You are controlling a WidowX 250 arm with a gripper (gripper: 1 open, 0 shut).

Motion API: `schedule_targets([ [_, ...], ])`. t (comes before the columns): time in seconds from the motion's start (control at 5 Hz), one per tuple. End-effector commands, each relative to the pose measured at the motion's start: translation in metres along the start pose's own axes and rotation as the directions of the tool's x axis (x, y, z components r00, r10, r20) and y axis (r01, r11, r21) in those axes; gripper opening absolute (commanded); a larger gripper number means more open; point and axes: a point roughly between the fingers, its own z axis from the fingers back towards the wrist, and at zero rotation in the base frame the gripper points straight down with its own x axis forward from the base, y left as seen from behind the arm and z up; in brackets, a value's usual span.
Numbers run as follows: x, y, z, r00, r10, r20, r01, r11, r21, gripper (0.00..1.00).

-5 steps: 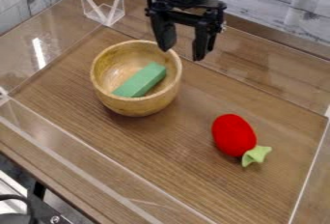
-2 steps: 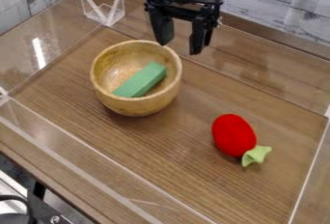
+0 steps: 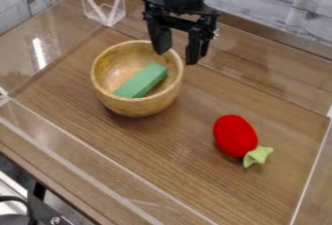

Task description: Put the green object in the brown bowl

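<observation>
Wood-grain tabletop (image 3: pixel 195 185) fills the single camera view, ringed by low clear plastic walls (image 3: pixel 39 49) that run along the left and upper edges. Left of centre sits the brown bowl (image 3: pixel 109 94), round, thick-walled, pale wood with visible grain. Inside it lies the green object (image 3: pixel 140 80), a flat rectangular block resting tilted, one end down on the bowl's floor and the other leaning up toward the upper-right part of the inner wall.

Above the bowl's upper-right rim, at upper centre of the frame, hangs the black gripper (image 3: pixel 180 49), pointing straight down. Its two fingers stand wide apart with only air between them; it has hold of nothing. The left finger overlaps the bowl's far rim in the picture, though whether it touches the rim cannot be told from this angle.

Lower right of the frame, well apart from the bowl, a red strawberry-like toy (image 3: pixel 235 134) lies on the table with its pale green leaf pointing toward the lower right.
</observation>
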Motion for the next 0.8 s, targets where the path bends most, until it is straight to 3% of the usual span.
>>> schedule_targets([
  [0.0,0.004,0.008,0.019,0.999,0.0,0.053,0.0,1.0,0.016,1.0],
  [0.4,0.007,0.04,0.019,0.999,0.012,0.049,-0.012,1.0,0.0,1.0],
  [0.6,0.015,0.039,0.007,0.998,0.007,0.056,-0.007,1.0,0.007,1.0],
])
